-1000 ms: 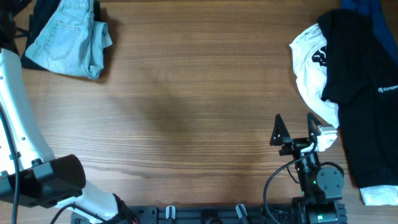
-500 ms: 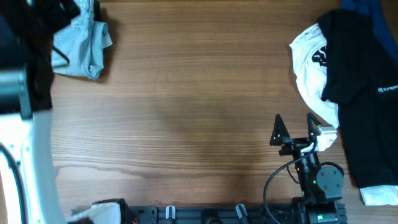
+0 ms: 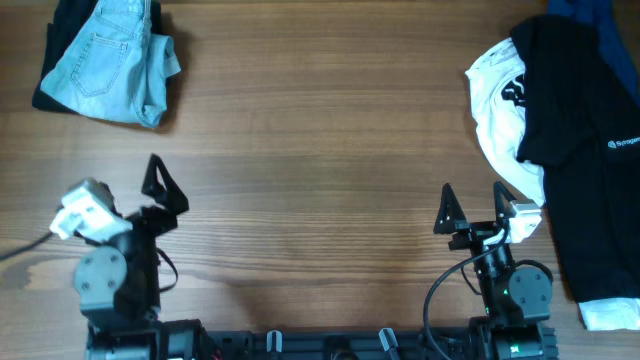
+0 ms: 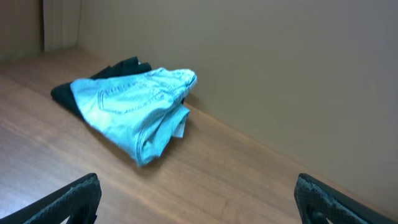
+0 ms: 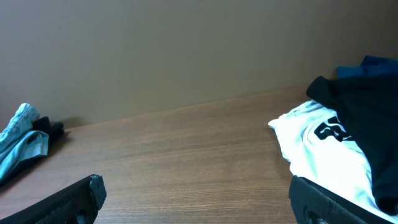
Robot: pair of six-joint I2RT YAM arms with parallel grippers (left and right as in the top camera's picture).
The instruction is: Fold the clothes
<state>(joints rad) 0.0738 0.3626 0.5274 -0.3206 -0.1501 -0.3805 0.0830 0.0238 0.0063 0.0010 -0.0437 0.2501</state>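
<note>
The pale blue denim shorts (image 3: 110, 65) lie folded in a compact pile at the far left corner of the table, back pocket up. They also show in the left wrist view (image 4: 134, 106) and at the left edge of the right wrist view (image 5: 18, 140). My left gripper (image 3: 125, 195) is open and empty at the front left, well short of the shorts; its jaws (image 4: 198, 202) are wide apart over bare wood. My right gripper (image 3: 477, 208) is open and empty at the front right, its jaws (image 5: 198, 202) also over bare wood.
A dark cloth (image 3: 45, 95) lies under the shorts' left edge. A white shirt with black print (image 3: 500, 110) and a black garment with small white lettering (image 3: 585, 130) lie at the right side, close to my right gripper. A blue cloth (image 3: 590, 15) peeks out behind them.
My left arm has drawn back from over the shorts at the far left to the front left of the table. The shorts stay folded in place. The right arm has not moved.
</note>
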